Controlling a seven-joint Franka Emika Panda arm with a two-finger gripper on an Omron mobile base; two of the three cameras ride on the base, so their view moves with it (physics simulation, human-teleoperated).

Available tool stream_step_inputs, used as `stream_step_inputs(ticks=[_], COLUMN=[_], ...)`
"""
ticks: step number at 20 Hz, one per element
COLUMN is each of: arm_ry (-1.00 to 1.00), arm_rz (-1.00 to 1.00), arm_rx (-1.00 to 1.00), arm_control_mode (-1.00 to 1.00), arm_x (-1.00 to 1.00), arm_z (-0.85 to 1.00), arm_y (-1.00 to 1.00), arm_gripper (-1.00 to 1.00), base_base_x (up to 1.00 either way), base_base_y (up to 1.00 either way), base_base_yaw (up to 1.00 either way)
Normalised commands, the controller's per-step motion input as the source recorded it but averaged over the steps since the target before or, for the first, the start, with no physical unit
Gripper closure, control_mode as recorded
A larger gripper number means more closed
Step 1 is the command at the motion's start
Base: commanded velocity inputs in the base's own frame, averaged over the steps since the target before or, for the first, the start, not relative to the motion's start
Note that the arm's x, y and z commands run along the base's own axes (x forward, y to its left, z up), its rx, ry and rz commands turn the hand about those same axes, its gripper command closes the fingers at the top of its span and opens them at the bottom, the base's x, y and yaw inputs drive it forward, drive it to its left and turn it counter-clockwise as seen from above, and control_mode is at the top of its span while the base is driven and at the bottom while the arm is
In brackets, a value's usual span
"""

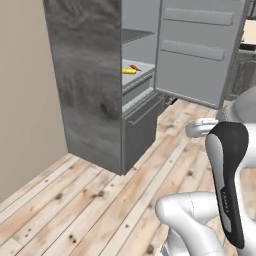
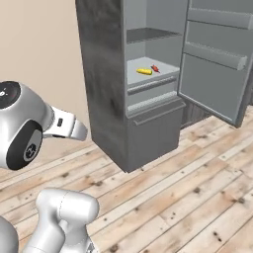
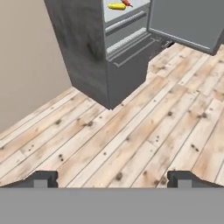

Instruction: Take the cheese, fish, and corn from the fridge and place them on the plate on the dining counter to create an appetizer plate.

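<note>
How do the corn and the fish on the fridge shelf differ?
The corn is yellow, blunt and thicker; the fish is red and slimmer. In the right base view, the corn lies left of the fish. Both rest on the same shelf of the open fridge, close together.

All views toward fridge (image 1: 95, 90), seemingly distant

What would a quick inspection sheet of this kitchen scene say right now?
Surface: wooden floor, bare planks.
Job's things: fridge with its door open; corn and fish lying side by side on a middle shelf; cheese cannot be made out.
Clutter: nothing seen.
Tool: tool open, holding nothing, above the floor short of the fridge.
Cables: nothing seen.
Surroundings: beige wall left of the fridge.
</note>
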Motion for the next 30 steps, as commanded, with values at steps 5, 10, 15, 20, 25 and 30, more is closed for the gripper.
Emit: stream_step_inputs(ticks=[5, 10, 15, 20, 25, 30], arm_ry=[0.00, 0.00, 0.00, 0.00, 0.00, 0.00], arm_rz=[0.00, 0.00, 0.00, 0.00, 0.00, 0.00], arm_rx=[0.00, 0.00, 0.00, 0.00, 0.00, 0.00], arm_control_mode=[1.00, 1.00, 1.00, 1.00, 1.00, 1.00], arm_x=[0.00, 0.00, 0.00, 0.00, 0.00, 0.00], arm_z=[0.00, 0.00, 0.00, 0.00, 0.00, 0.00], arm_y=[0.00, 0.00, 0.00, 0.00, 0.00, 0.00], arm_gripper=[-1.00, -1.00, -1.00, -1.00, -1.00, -1.00], base_base_x=[0.96, 0.58, 0.27, 0.23, 0.07, 0.07], base_base_y=[-0.26, -0.67, -0.89, -0.83, -0.82, -0.73], base_base_yaw=[0.30, 0.29, 0.30, 0.30, 0.29, 0.27])
